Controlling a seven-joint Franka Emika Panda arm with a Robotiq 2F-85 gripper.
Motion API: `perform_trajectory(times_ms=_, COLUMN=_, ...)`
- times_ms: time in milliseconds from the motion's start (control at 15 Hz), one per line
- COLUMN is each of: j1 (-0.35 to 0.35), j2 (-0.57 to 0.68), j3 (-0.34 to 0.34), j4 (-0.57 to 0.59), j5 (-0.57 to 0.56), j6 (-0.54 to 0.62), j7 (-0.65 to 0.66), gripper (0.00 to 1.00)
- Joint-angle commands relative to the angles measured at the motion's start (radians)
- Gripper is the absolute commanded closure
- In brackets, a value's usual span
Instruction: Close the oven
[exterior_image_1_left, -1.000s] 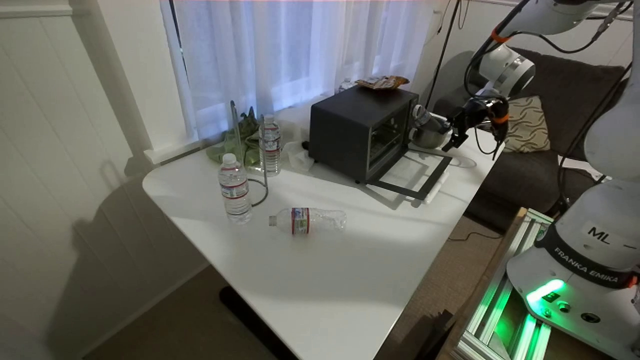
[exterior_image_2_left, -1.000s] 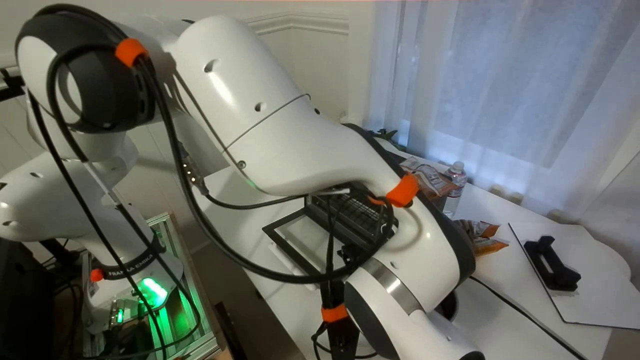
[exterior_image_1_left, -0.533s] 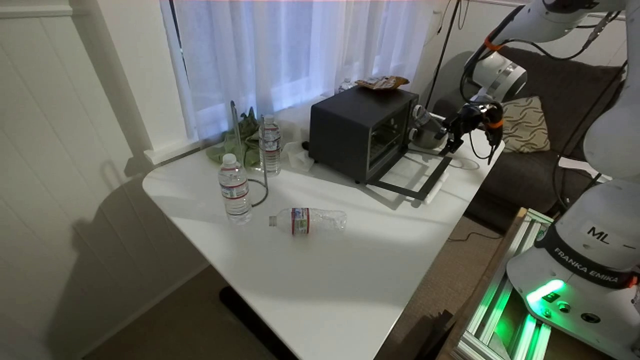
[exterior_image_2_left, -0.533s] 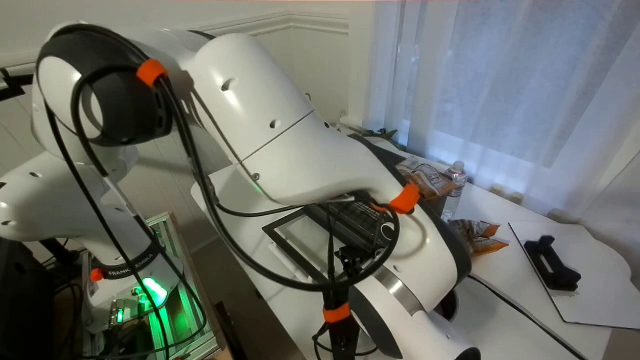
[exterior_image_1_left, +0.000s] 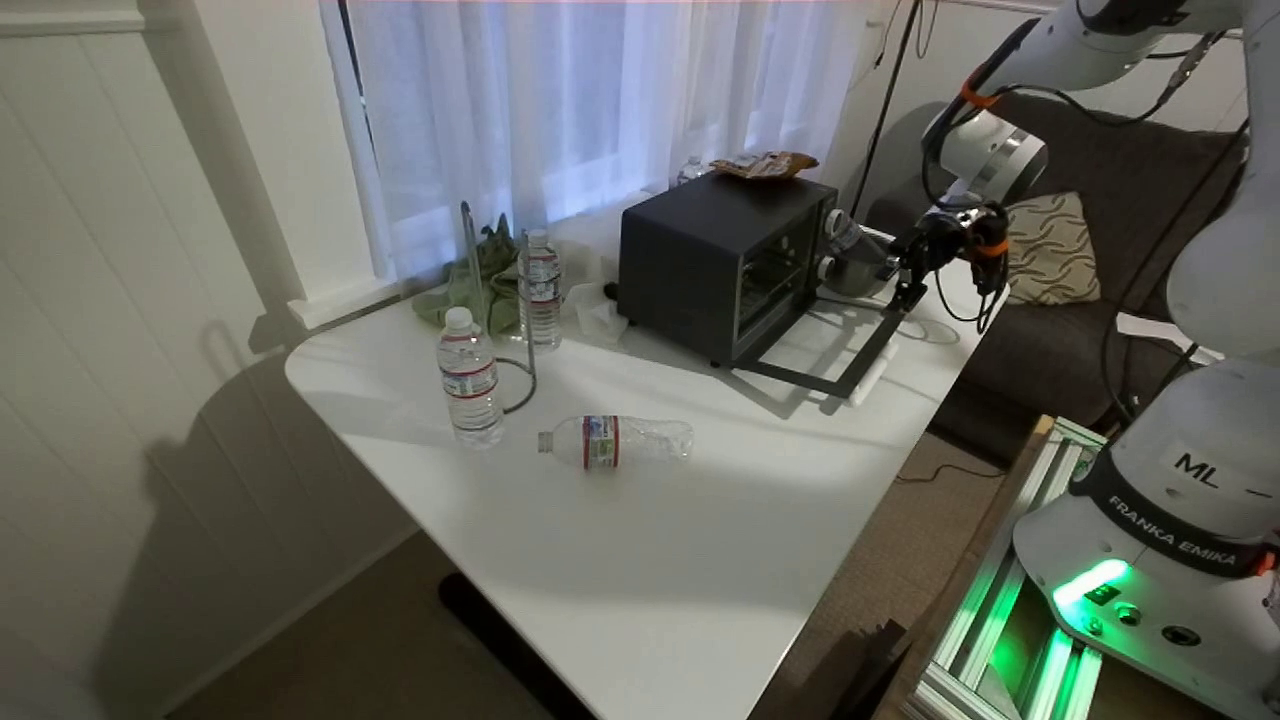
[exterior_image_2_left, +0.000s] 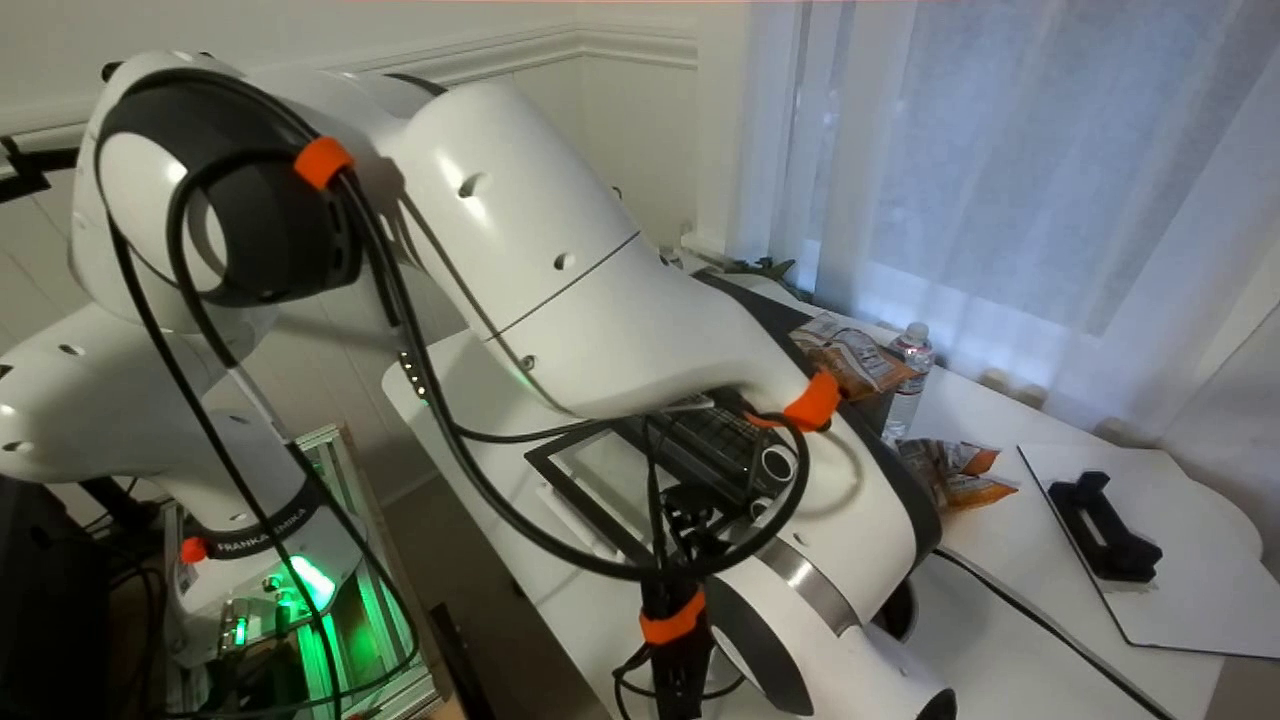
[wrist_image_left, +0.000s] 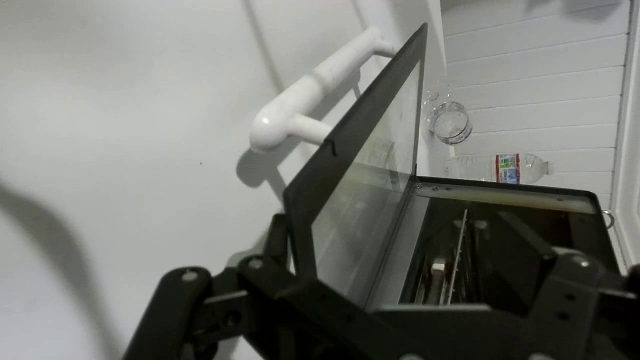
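Find oven (exterior_image_1_left: 715, 265) on bench (exterior_image_1_left: 640, 550) with door (wrist_image_left: 370, 185) down; note claw (wrist_image_left: 399, 232) spread wide, seemingly astride the door's frame (wrist_image_left: 357, 127). Likely light, stiff, with breakable glass (wrist_image_left: 372, 195); best lifted by frame or handle (wrist_image_left: 317, 85).

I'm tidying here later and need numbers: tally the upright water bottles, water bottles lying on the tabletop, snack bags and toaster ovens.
Upright water bottles: 3
Lying water bottle: 1
Snack bags: 2
Toaster oven: 1
Total: 7
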Motion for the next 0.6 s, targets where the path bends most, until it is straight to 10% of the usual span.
perform_trajectory(times_ms=0, j1=-0.033, j2=0.026, j3=0.02, j4=0.053, j5=-0.03, j6=-0.082, j7=0.039, gripper=0.0)
perform_trajectory(times_ms=533, j1=-0.102, j2=0.015, j3=0.057, j4=0.093, j5=0.083, j6=-0.241, j7=0.043, gripper=0.0)
